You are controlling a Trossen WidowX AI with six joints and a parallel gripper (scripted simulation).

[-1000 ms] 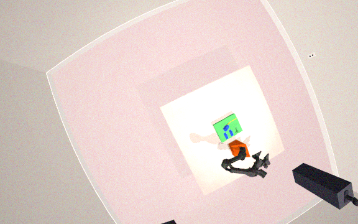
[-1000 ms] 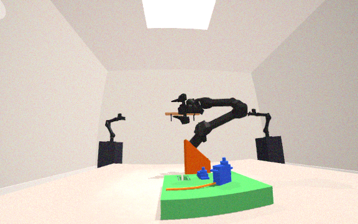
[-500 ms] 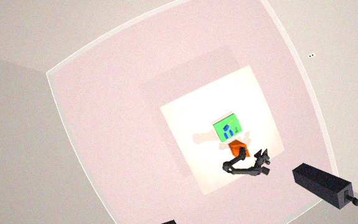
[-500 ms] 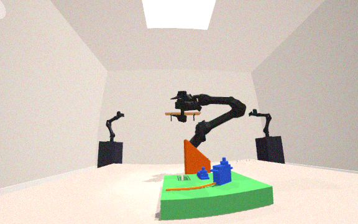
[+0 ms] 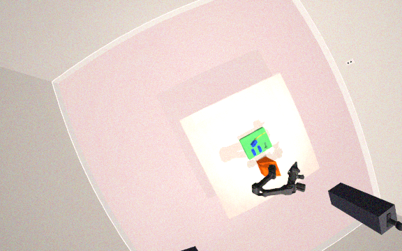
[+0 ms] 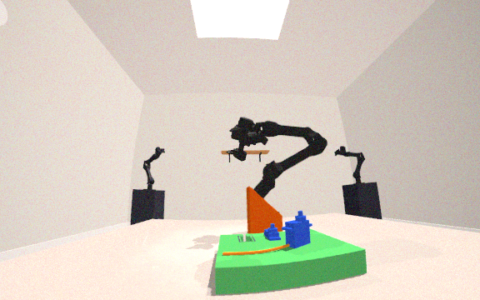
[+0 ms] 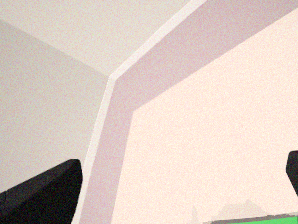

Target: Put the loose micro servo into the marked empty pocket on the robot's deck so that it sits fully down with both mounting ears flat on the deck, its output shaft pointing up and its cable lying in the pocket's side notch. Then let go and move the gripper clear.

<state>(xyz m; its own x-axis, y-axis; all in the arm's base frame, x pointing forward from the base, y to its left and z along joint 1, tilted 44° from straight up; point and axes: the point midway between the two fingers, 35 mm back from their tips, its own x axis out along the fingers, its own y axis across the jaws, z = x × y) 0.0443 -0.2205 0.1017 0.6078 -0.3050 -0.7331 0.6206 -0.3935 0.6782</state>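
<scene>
The loose blue micro servo (image 5: 254, 143) (image 6: 297, 234) stands upright on the green deck (image 5: 247, 140) (image 6: 290, 275), its output shaft up and its body above the deck surface. Its orange cable (image 5: 260, 136) (image 6: 257, 252) runs across the deck. The marked empty pocket (image 5: 265, 145) (image 6: 246, 238) is beside the seated servos. Two blue servos sit low in the deck in the top view; one seated servo (image 6: 272, 233) shows in the exterior view. My gripper (image 5: 299, 171) (image 6: 236, 144) (image 7: 187, 167) is open and empty, high above and away from the deck, whose edge shows at the wrist view's bottom right.
An orange wedge-shaped block (image 5: 264, 164) (image 6: 262, 217) stands between the deck and my arm's base. Behind the arm in the exterior view is a thin brown shelf or table (image 6: 261, 152). Two other black arms stand on dark pedestals (image 6: 148, 206) (image 6: 362, 201) farther back.
</scene>
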